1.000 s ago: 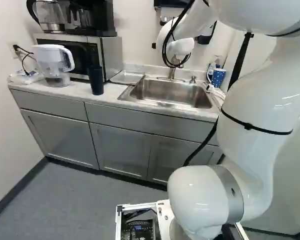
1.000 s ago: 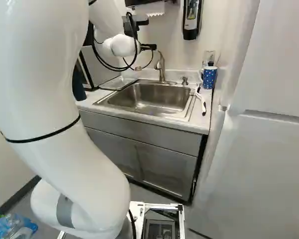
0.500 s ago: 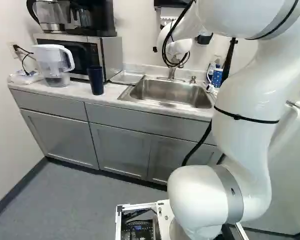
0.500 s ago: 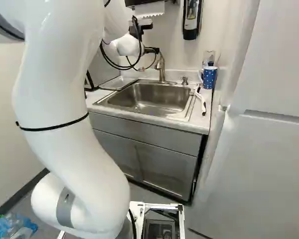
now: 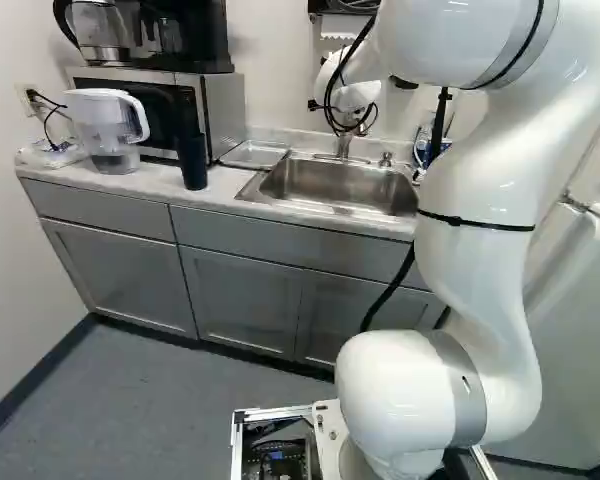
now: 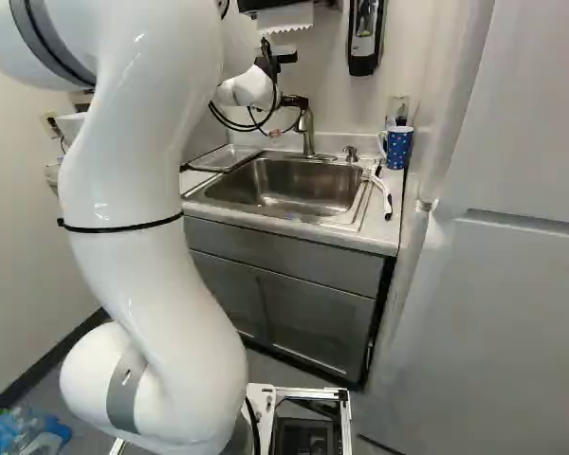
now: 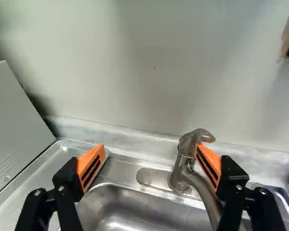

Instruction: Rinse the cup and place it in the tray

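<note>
The hand (image 6: 296, 101) is released, fingers spread wide, one close beside the faucet (image 7: 181, 166). Beyond that finger stands a dotted mug (image 6: 399, 149); off the other lies the tray (image 6: 226, 158), with a dark cup (image 5: 192, 162) farther out.

No print can be read; the wall dispenser (image 6: 362, 66) bears 1 pale label (image 6: 363, 45), too small to read.

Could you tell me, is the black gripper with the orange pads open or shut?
Open: in the wrist view the gripper has its two fingers wide apart, and only one is near the metal faucet.
</note>
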